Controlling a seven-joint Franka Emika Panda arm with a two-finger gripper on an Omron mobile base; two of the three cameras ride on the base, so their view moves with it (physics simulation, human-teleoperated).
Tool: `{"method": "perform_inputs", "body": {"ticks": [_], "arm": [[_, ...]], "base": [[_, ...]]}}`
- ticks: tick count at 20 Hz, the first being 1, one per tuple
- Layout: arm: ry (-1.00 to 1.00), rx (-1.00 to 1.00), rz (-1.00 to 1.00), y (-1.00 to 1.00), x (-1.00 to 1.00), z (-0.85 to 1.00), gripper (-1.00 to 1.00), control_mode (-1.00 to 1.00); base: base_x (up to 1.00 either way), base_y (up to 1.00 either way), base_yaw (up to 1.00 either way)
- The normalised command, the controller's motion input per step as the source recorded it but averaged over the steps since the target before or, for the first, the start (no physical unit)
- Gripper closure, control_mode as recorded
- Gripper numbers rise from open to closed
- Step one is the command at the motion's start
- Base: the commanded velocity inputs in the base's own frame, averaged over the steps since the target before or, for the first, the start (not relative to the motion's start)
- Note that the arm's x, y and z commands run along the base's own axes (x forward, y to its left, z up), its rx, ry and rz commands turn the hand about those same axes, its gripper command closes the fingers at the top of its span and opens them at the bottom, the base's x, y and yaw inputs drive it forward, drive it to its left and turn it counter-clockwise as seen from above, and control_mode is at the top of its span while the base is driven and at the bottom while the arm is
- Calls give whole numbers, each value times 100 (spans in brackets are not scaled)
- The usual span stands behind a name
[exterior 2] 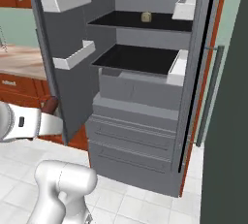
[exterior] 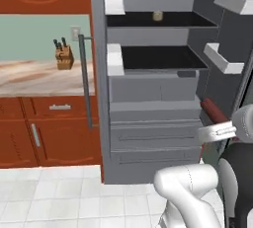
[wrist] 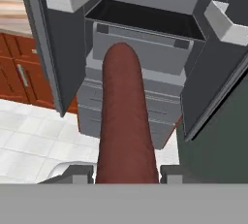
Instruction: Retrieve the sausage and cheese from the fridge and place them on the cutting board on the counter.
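Red-brown sausage (wrist: 125, 121) sits clamped in the tool (wrist: 126, 173) before the open fridge (wrist: 145, 39).

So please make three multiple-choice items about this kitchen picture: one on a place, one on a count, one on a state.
1. Where is the cheese?
A. top fridge shelf
B. counter
C. floor

2. How many bins hang on the open door in the right base view?
A. one
B. two
C. four

3. What is the claw doing?
A. open and empty
B. shut on the sausage
C. gripping a door handle

Answers:
1 A, the pale chunk sits on the upper dark shelf of the fridge.
2 B, an upper and a lower pale bin show there.
3 B, the hand view shows the red-brown link rising between the fingertips.
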Motion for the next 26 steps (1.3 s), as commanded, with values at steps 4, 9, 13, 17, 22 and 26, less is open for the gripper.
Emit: {"method": "perform_inputs", "body": {"ticks": [4,9,13,17,22,26], "arm": [[0,0,0,0,0,0,100,100],[0,0,0,0,0,0,100,100],[0,0,0,0,0,0,100,100],[0,0,0,0,0,0,100,100],[0,0,0,0,0,0,100,100],[0,0,0,0,0,0,100,100]], "base": [[-69,0,55],[-84,8,49],[-78,9,51],[-48,8,57],[-30,2,58],[-45,0,57]]}}
